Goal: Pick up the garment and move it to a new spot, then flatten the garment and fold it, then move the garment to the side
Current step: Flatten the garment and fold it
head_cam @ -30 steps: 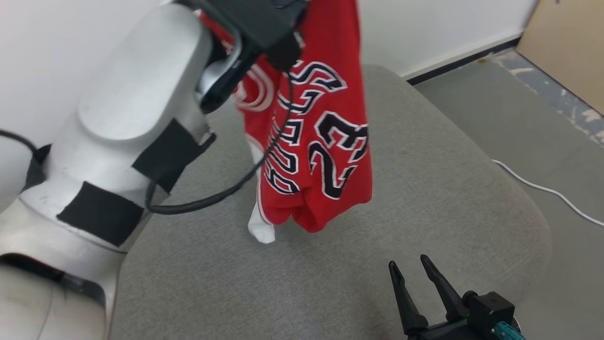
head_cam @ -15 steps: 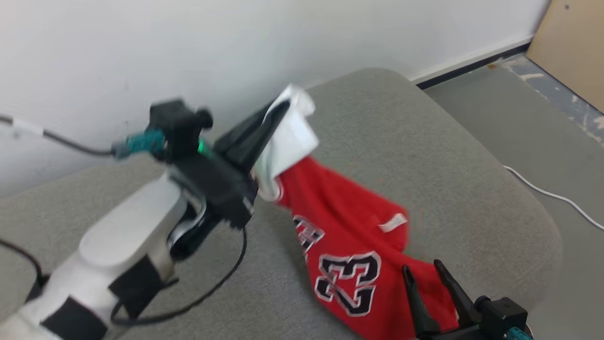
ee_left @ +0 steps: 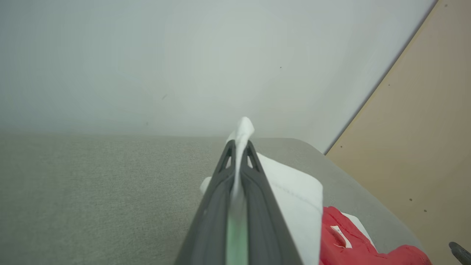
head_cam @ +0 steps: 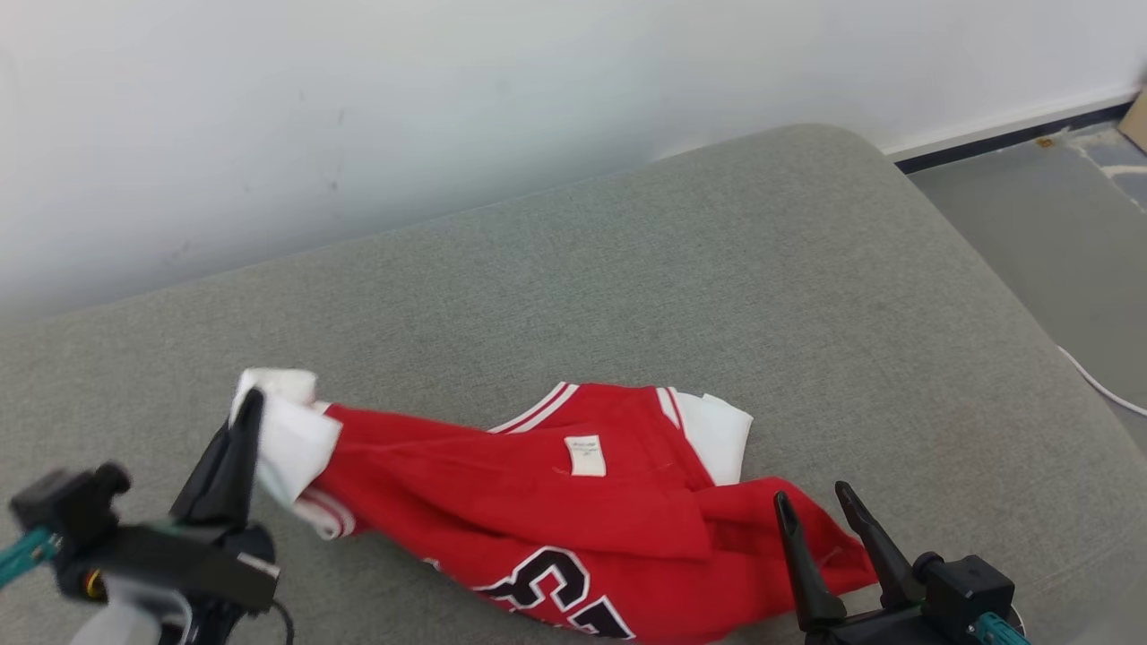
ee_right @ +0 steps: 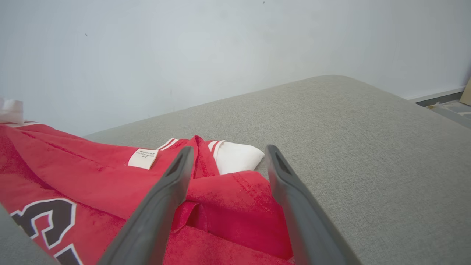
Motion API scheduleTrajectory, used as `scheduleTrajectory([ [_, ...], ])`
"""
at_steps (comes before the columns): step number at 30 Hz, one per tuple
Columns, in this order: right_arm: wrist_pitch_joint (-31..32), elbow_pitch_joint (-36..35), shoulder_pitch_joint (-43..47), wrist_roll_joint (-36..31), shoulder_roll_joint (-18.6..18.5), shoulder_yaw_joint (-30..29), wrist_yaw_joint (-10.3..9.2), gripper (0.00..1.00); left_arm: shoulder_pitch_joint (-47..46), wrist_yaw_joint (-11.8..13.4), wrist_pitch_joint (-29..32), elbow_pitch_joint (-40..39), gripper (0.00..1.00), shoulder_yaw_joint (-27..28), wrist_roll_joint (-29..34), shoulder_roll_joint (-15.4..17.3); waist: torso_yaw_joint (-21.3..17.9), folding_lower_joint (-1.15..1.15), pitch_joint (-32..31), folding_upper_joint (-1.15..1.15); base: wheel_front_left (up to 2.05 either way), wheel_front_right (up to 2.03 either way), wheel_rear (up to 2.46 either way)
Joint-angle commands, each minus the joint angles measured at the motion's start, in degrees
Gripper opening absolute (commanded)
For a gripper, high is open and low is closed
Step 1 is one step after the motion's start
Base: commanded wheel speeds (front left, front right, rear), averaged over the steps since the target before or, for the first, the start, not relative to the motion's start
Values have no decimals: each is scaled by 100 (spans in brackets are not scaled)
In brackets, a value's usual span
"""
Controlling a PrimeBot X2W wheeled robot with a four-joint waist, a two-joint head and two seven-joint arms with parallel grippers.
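The jersey (head_cam: 538,488) lies crumpled on the grey cushion (head_cam: 627,269), toward its near edge, with the number partly showing and the neck label (head_cam: 585,455) face up. The left end effector (head_cam: 254,400) is clamped on a white sleeve (head_cam: 291,434) at the jersey's left end, holding that corner a little off the cushion (its wrist view shows white cloth pinched between the fingers and poking past their tips). The right end effector (head_cam: 814,494) stands wide open at the jersey's right end, holding nothing. In its wrist view a red fold sits between its fingers, though I cannot tell whether they touch it.

My reading is that the move to a new spot is about done and flattening comes next. That calls for the right end effector to close on the red fold, so both can draw the cloth apart and lay it smooth. The folds there look doubled, so it may catch more than one layer.

Around it are a pale wall (head_cam: 358,107) behind the cushion, grey floor (head_cam: 1030,206) to the right with a white cable (head_cam: 1098,385), and a tan board (ee_left: 423,147) beside the wall. None of these crowds the jersey; its own tangle is the obstacle.
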Motion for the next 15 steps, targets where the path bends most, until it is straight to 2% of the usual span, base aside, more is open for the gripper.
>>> scheduleTrajectory([
  [1,1,-4,3,-25,-37,5,2,100,312,-12,-22,-71,0,285,93,-84,48,0,-6,0,0,0,0],
  [3,1,-5,-9,-24,-50,5,2,100,733,-31,-23,-170,2,785,177,-280,72,0,-17,0,0,0,0],
  [6,1,-19,-15,-25,-62,-1,2,100,1297,-140,-23,-331,13,1386,354,-561,111,0,-36,0,0,0,0],
  [10,2,-37,7,-36,-70,-5,2,100,1756,-250,-24,-458,20,1868,604,-885,162,0,-51,0,0,0,0],
  [13,2,-40,58,-45,-68,-12,2,100,2062,-316,-23,-560,33,2293,840,-1207,219,0,-78,0,0,0,0],
  [14,2,-43,70,-46,-68,2,2,100,2149,-342,-23,-591,42,2420,907,-1324,232,0,-86,0,0,0,0],
  [15,1,-42,76,-50,-63,4,2,100,2229,-355,-23,-618,44,2545,976,-1431,245,0,-97,0,0,0,0],
])
